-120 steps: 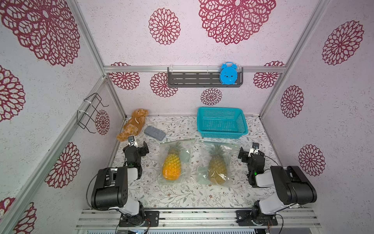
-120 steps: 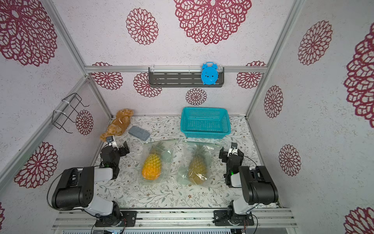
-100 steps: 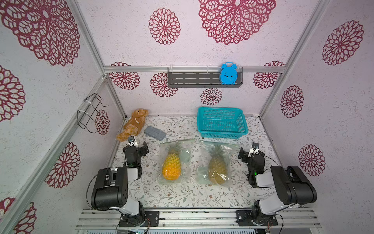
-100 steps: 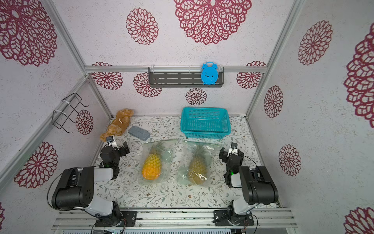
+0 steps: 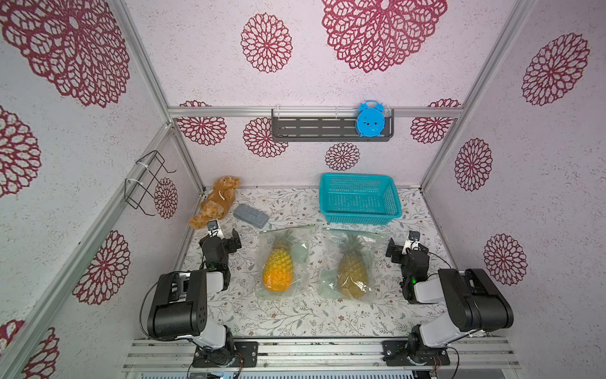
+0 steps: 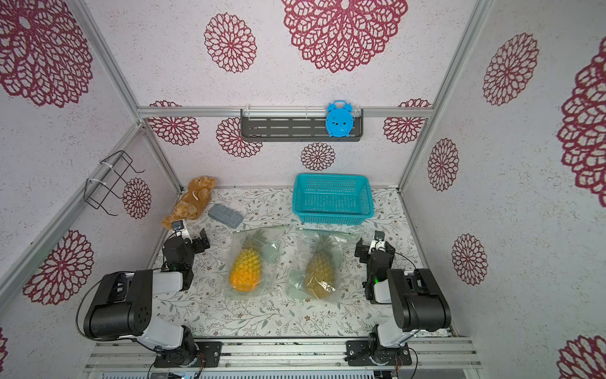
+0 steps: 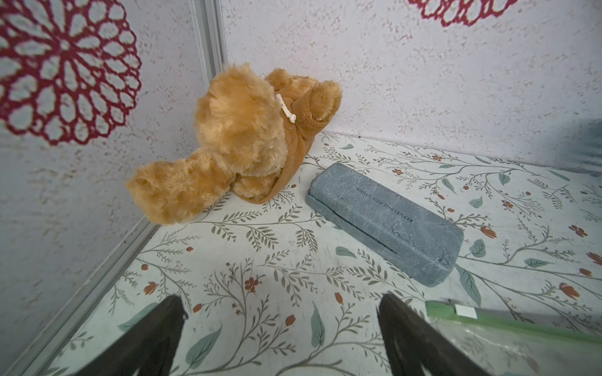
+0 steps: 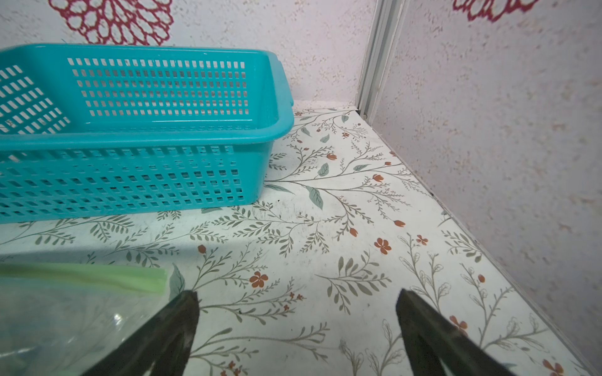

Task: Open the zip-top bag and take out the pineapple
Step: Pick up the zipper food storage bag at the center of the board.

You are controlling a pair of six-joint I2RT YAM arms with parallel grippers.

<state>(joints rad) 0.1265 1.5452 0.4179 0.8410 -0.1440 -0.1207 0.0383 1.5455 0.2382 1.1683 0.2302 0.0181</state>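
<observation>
The left claw [image 7: 281,312] and right claw [image 8: 296,306] both gape wide, holding nothing, low over the worktop [image 5: 295,315]. Between them lie the left zip-top bag [image 5: 305,282] with a yellow pineapple [image 5: 278,269] inside and the right zip-top bag [image 5: 328,282] with a browner pineapple [image 5: 352,269] inside. Beyond them are a grey case [image 5: 251,215], a plush bear [image 5: 216,200] and a teal basket [image 5: 360,219].

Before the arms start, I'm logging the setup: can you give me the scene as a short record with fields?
left bag: flat on the table, holds a yellow pineapple
right bag: flat beside it, holds a brownish pineapple
left gripper: open, empty, beside the left bag
right gripper: open, empty, beside the right bag
behind: basket, teddy bear, grey case
task: not yet begun
</observation>
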